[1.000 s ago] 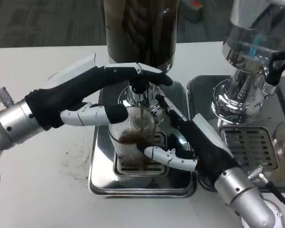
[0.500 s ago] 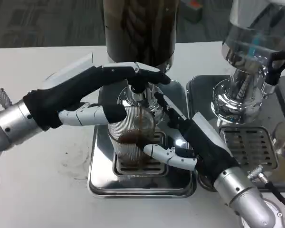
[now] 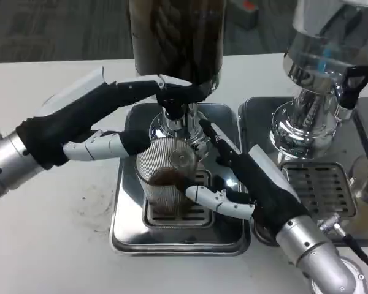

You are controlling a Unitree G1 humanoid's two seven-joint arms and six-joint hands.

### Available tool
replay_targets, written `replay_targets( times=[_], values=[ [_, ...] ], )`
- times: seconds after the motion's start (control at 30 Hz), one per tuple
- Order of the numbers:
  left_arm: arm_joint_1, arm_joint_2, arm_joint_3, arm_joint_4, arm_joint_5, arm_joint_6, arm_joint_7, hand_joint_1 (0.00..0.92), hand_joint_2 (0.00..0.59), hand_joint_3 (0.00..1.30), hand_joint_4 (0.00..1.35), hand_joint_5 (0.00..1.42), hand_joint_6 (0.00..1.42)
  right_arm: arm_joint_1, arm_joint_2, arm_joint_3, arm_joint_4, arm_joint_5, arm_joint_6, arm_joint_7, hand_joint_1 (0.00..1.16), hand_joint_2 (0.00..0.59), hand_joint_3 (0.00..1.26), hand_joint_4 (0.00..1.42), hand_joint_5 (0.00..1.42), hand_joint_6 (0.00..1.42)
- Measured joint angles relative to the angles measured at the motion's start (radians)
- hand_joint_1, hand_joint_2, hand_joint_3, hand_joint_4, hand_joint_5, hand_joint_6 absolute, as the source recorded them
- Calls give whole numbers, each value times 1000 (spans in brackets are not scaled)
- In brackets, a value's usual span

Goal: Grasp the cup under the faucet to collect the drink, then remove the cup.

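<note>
- The ribbed clear plastic cup point(image 3: 165, 177), dark drink pooled in its bottom, stands on the grate of the shiny steel drip tray point(image 3: 126, 229), directly below the chrome faucet point(image 3: 173, 120) of the tall dark drink dispenser point(image 3: 176, 37).
- The left hand point(image 3: 104, 119) reaches over the faucet, its upper fingers on the black tap lever point(image 3: 179, 95), thumb in the air above the cup's left rim.
- The right hand point(image 3: 248, 184) cups the cup's right side, fingers apart around it.

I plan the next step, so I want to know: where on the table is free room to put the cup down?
Bare white table lies left of the left drip tray, below the left hand. The tray itself is crowded: the cup, the faucet and the right hand.
</note>
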Motion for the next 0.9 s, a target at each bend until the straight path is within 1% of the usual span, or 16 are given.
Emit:
replay_targets(
  times=[0.2, 0.37, 0.73, 0.9],
  values=[
    [1, -11, 49, 16, -9, 3, 15, 0, 100, 331, 266, 253, 206, 0, 3, 0, 5, 0, -3, 0, 533, 230, 0, 0, 0, 94],
    [1, -14, 96, 32, -40, 15, 32, 0, 96, 345, 266, 254, 207, 0, 3, -2, 12, 0, -7, 0, 533, 230, 0, 0, 0, 94],
    [7, -27, 141, 58, -45, 24, 36, 0, 102, 364, 275, 254, 219, -3, 12, -10, 32, 0, -26, 0, 532, 229, 0, 0, 0, 94],
    [23, -27, 147, 71, -45, 33, 36, 0, 103, 371, 284, 267, 222, -3, 12, -15, 36, 2, -41, 0, 519, 212, 0, 0, 0, 83]
  ],
)
